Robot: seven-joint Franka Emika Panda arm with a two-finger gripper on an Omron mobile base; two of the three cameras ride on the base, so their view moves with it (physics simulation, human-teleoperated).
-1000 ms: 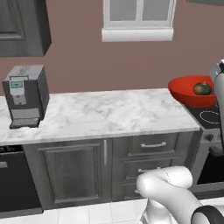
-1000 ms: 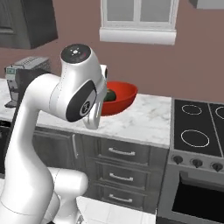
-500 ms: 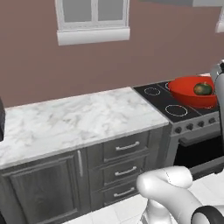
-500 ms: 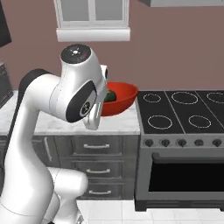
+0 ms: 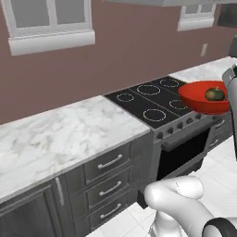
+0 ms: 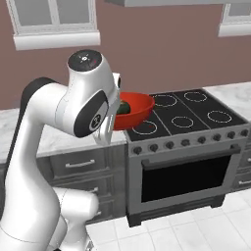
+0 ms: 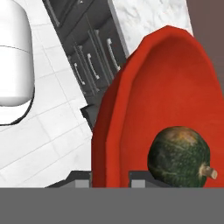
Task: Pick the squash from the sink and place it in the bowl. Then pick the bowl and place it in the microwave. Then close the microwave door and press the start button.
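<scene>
Item: red bowl (image 5: 202,98), carried above floor level in front of the stove (image 5: 152,102), well clear of the marble counter (image 5: 60,134). Contents: one dark green squash (image 7: 179,157), resting low inside the bowl near the rim closest to the hand.

Holder: gripper (image 7: 109,177), fingers pinching the bowl's rim, one finger on each side of the wall; it is grasping the bowl.

Step in hand, as judged: the robot is transporting the loaded bowl toward the microwave.

Handling notes: the bowl is hanging from a single rim grip, so it is prone to tipping. Keeping it level and moving smoothly is advisable, since the round squash is free to roll and could spill. Approach the microwave opening low and straight, clearing the door edge.
</scene>
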